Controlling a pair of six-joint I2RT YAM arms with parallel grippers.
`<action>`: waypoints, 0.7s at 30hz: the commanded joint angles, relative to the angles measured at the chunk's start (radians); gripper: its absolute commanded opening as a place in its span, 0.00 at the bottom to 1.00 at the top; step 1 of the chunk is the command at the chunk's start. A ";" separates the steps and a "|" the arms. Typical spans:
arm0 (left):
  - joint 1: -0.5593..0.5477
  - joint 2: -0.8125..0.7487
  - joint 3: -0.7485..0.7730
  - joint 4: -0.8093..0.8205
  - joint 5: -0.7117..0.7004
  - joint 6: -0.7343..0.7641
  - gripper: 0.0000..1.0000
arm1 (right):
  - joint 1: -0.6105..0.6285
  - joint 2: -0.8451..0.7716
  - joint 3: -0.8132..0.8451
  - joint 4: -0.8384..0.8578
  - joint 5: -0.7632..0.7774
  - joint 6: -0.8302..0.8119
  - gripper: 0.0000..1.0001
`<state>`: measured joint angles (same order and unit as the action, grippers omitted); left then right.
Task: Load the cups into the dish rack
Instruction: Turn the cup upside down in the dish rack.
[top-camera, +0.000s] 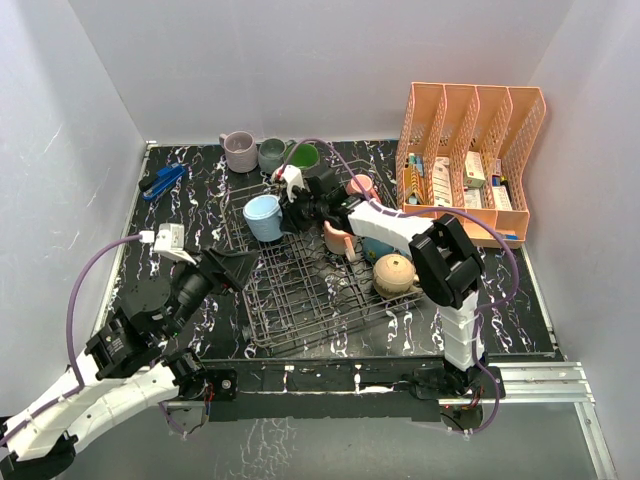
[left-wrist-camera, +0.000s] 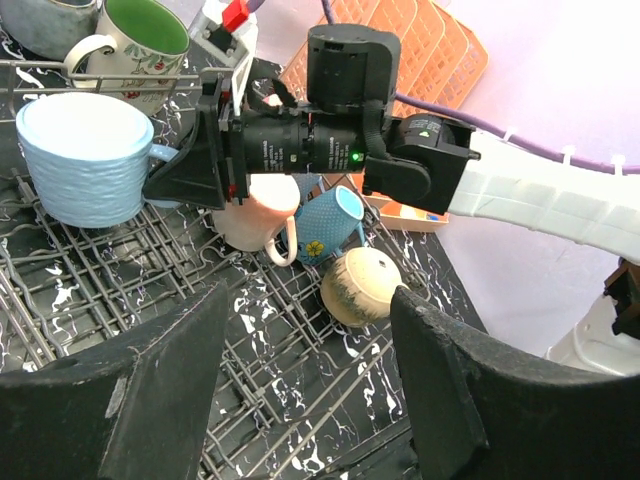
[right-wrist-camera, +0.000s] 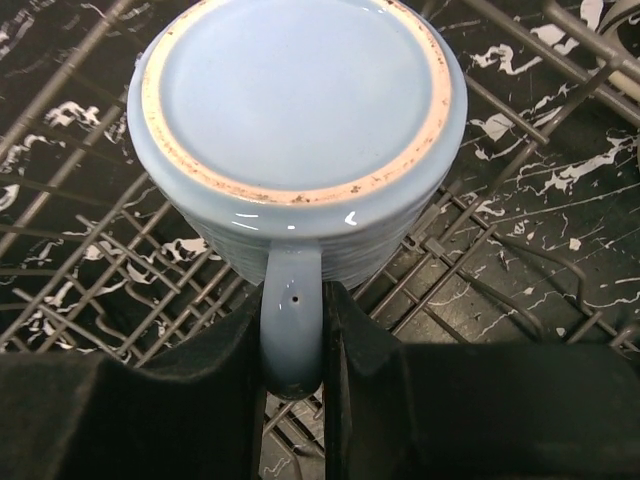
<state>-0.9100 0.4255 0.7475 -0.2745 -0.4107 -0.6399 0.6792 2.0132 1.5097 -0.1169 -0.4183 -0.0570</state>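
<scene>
My right gripper (top-camera: 290, 212) is shut on the handle of a light blue cup (top-camera: 263, 217). It holds the cup bottom-up over the far left part of the dark wire dish rack (top-camera: 300, 300). In the right wrist view the handle (right-wrist-camera: 292, 320) sits between my fingers, with the cup's base (right-wrist-camera: 300, 110) above the rack wires (right-wrist-camera: 520, 230). A peach cup (top-camera: 338, 238), a blue flowered cup (left-wrist-camera: 330, 225) and a tan cup (top-camera: 395, 272) lie in the rack. My left gripper (top-camera: 235, 268) is open and empty above the rack's left side (left-wrist-camera: 120, 290).
A mauve cup (top-camera: 238, 150), a grey cup (top-camera: 272, 153) and a green-lined cup (top-camera: 303, 155) stand on the table behind the rack. A pink cup (top-camera: 360, 186) sits beside the orange mesh organizer (top-camera: 470, 150) at the back right. A blue object (top-camera: 163, 180) lies far left.
</scene>
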 joint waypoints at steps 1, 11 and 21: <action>-0.001 -0.032 -0.018 -0.009 -0.017 -0.009 0.64 | 0.002 -0.008 0.070 0.123 0.056 -0.061 0.08; -0.001 -0.057 -0.060 0.011 -0.015 -0.018 0.64 | 0.007 -0.044 -0.088 0.151 0.070 -0.144 0.20; -0.001 -0.085 -0.106 0.035 0.009 -0.040 0.64 | 0.014 -0.121 -0.095 0.080 0.054 -0.227 0.55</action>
<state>-0.9100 0.3626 0.6586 -0.2672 -0.4107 -0.6704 0.6872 2.0056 1.3838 -0.0532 -0.3393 -0.2272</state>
